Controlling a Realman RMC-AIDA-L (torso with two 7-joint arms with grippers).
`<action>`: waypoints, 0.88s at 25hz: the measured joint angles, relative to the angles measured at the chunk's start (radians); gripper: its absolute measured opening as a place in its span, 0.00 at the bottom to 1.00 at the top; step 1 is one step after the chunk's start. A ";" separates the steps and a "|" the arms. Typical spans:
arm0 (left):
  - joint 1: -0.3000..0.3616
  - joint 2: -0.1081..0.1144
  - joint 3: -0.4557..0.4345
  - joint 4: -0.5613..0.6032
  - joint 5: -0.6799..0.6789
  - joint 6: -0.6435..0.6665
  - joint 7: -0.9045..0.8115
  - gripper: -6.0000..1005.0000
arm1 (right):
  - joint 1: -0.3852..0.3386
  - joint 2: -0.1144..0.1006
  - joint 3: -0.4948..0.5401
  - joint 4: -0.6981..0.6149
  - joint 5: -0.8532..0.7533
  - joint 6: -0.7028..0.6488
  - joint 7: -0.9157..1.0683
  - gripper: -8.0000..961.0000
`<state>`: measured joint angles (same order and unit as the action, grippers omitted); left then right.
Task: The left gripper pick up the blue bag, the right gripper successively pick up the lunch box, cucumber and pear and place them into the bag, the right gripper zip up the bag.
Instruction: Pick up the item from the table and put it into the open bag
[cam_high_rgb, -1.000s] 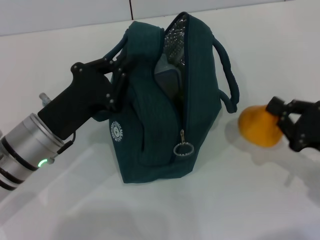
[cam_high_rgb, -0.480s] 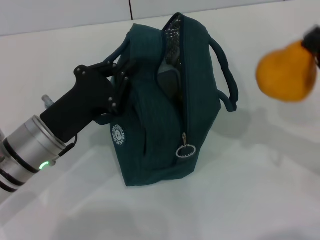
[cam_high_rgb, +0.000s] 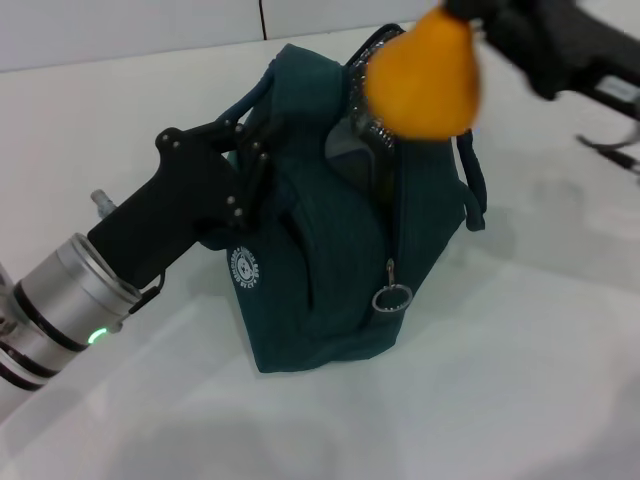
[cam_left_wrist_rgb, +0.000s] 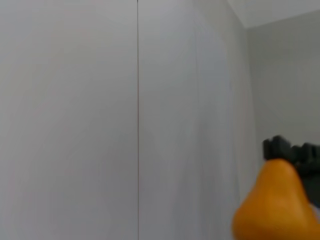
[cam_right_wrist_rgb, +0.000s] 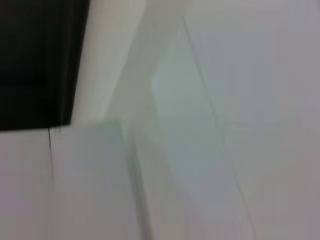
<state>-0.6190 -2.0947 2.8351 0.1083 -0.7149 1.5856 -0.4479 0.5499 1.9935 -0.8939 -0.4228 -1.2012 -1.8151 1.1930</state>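
The dark blue-green bag (cam_high_rgb: 330, 260) stands on the white table, its top zip open and its ring zip pull (cam_high_rgb: 391, 296) hanging at the front. My left gripper (cam_high_rgb: 243, 160) is shut on the bag's left side near the handle. The orange pear (cam_high_rgb: 422, 80) hangs in the air over the bag's open mouth, with my right gripper (cam_high_rgb: 470, 12) shut on its top. The left wrist view shows the pear (cam_left_wrist_rgb: 275, 205) too. A grey shape, possibly the lunch box (cam_high_rgb: 350, 150), shows inside the opening. The cucumber is hidden.
White table (cam_high_rgb: 520, 380) spreads around the bag, with a white wall behind. The bag's right handle (cam_high_rgb: 470, 190) loops out toward the right. The right wrist view shows only wall and a dark panel (cam_right_wrist_rgb: 40, 60).
My right gripper lifted the pear from the table at the right and carried it up and left to above the bag's mouth. The bag and left gripper shifted slightly right.
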 joint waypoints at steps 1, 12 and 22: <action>0.001 -0.001 0.000 0.000 -0.001 0.000 0.003 0.05 | 0.008 0.006 0.000 0.000 -0.016 0.013 0.000 0.11; -0.003 -0.005 -0.002 0.004 -0.005 -0.008 0.008 0.05 | 0.042 0.026 -0.139 0.001 -0.098 0.183 -0.012 0.13; 0.000 -0.005 -0.003 0.015 -0.011 -0.014 0.008 0.05 | 0.026 0.029 -0.254 0.006 -0.098 0.248 -0.088 0.15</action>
<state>-0.6193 -2.0999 2.8319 0.1238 -0.7263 1.5718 -0.4402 0.5756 2.0224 -1.1475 -0.4168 -1.2991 -1.5672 1.1049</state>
